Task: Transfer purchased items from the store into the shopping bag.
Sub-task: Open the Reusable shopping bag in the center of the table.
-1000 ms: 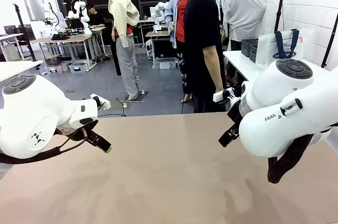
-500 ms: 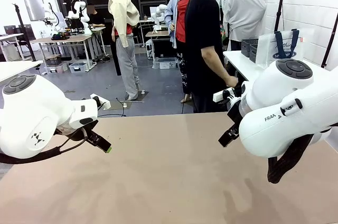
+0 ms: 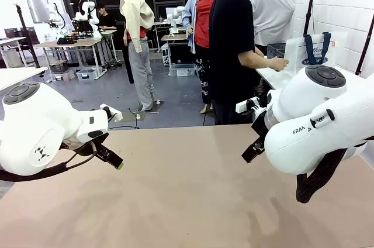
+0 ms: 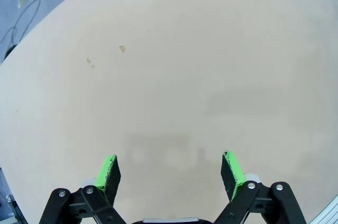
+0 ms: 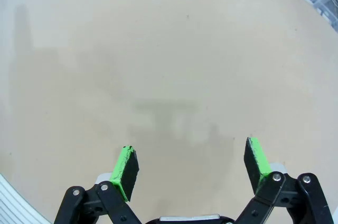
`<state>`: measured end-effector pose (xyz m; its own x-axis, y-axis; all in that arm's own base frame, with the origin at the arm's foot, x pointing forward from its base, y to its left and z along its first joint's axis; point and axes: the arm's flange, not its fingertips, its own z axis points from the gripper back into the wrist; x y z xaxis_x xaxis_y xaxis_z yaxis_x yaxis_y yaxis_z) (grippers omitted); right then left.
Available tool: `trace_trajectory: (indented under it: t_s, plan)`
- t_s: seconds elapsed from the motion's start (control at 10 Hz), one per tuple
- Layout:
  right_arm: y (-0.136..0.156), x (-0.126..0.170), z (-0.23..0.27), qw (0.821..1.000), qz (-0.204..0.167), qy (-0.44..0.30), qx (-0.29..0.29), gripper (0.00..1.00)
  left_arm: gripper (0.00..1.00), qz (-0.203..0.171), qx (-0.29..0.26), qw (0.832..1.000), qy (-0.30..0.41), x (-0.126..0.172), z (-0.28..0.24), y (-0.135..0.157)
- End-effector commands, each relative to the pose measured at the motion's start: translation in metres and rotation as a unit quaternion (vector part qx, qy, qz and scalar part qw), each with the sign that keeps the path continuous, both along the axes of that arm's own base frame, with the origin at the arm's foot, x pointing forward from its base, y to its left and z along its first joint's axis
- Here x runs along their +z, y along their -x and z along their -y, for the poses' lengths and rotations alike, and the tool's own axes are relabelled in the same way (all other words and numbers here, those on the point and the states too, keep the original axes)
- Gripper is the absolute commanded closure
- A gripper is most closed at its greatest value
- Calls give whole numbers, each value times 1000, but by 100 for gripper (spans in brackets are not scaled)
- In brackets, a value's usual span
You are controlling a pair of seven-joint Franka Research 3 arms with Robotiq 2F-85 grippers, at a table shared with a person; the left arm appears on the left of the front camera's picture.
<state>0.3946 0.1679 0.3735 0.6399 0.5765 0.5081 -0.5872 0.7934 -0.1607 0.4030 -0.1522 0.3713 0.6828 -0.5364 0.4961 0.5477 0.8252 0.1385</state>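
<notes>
Across the tan table (image 3: 187, 201) in the front view, you have nothing set down to work on yet. The shopping bag (image 3: 311, 54) and the dark grey basket (image 3: 274, 51) both stand on a white side table (image 3: 270, 76) behind it to the right, well apart from both arms. A person in a black shirt reaches a hand (image 3: 281, 64) toward them, close to the bag's near edge. The bag stands upright, whitish and see-through, with navy handles and a navy oval logo. What the basket holds is too far off to tell. You should count the task as not begun: bag and basket must reach your table before anything can be moved over. Your left gripper (image 3: 112, 158) and right gripper (image 3: 252, 150) hang above the table, one at each side.

From the left wrist, the jaws stand spread wide, with bare tabletop between the green pads (image 4: 108, 174). They hold nothing.

From the right wrist, you see the same: pads (image 5: 127, 174) far apart, empty, over bare tabletop.
</notes>
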Motion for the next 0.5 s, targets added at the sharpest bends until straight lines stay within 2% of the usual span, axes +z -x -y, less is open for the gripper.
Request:
trace_trajectory:
  t_s: [0.0, 0.4]
  plan:
    - [0, 0, 0, 1000, 0, 0, 0, 0, 0, 0, 1, 1000, 0, 0, -1, 0]
    - [0, 0, 0, 1000, 0, 0, 0, 0, 0, 0, 1, 1000, 0, 0, -1, 0]
